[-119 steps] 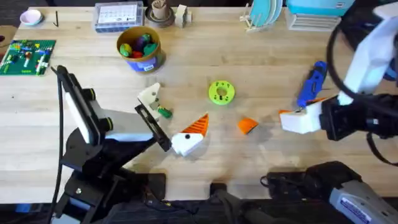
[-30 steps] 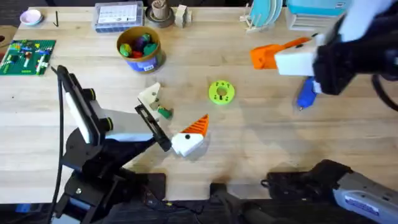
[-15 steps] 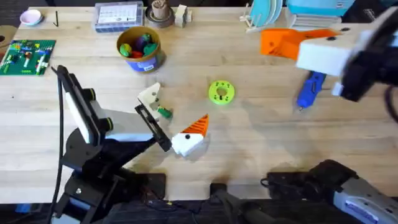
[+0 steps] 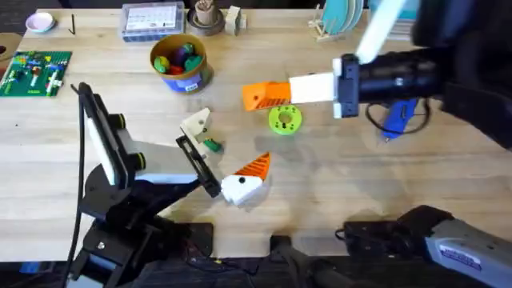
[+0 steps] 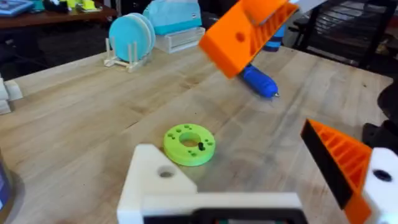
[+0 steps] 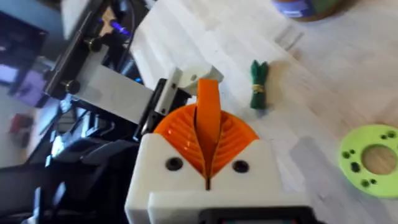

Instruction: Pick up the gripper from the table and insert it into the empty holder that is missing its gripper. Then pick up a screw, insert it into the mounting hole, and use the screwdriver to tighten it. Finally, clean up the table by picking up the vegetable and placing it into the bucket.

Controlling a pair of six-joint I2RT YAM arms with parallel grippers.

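Gripper (image 4: 264,95) above wooden table (image 4: 336,184), clamped

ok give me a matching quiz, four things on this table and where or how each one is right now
Things:
1 gripper
2 screwdriver
3 vegetable
4 bucket

Places or states:
a holds coloured toy pieces
b lies on the table by the left tool
c clamped in the right tool, off the table
d lies on the table's right side, partly behind the right arm

Pairs: 1-c, 2-d, 3-b, 4-a
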